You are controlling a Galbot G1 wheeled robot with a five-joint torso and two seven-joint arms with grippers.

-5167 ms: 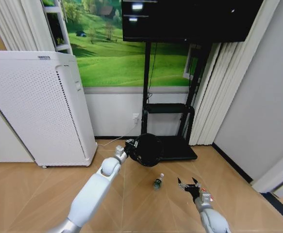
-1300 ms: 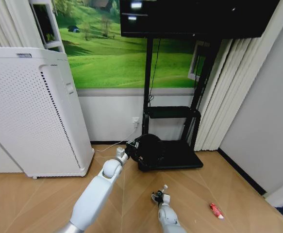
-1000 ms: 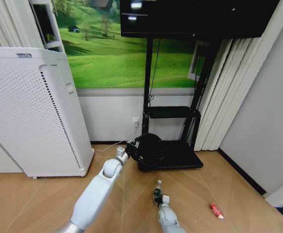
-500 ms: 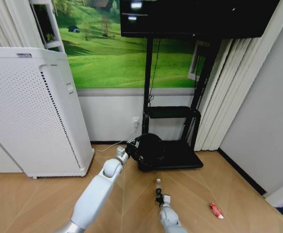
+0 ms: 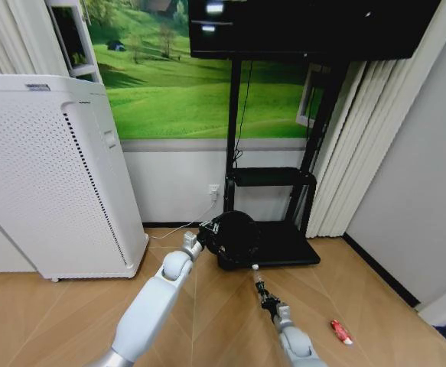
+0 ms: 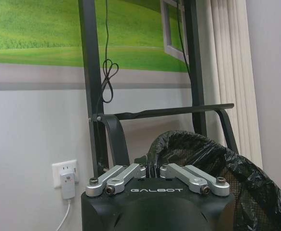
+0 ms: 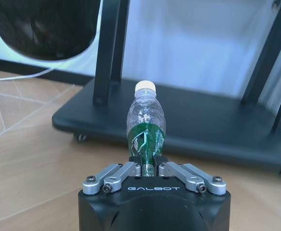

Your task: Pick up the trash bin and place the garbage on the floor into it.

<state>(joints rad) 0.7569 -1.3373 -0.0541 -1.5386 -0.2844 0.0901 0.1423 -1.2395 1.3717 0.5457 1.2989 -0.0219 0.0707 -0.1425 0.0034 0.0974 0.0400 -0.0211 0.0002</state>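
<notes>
The right claw (image 7: 150,169) is clamped low on the bottle (image 7: 145,126), which could tip out, while just beyond it the left claw (image 6: 152,172) pinches the bin (image 5: 236,235) by its bagged rim, the mouth hidden, and a red wrapper (image 5: 340,332) lies on the floor (image 5: 47,313).

Black mesh trash bin (image 5: 236,235) held aloft; clear bottle (image 7: 145,126) gripped upright; red wrapper (image 5: 340,332) on floor (image 5: 62,321).
</notes>
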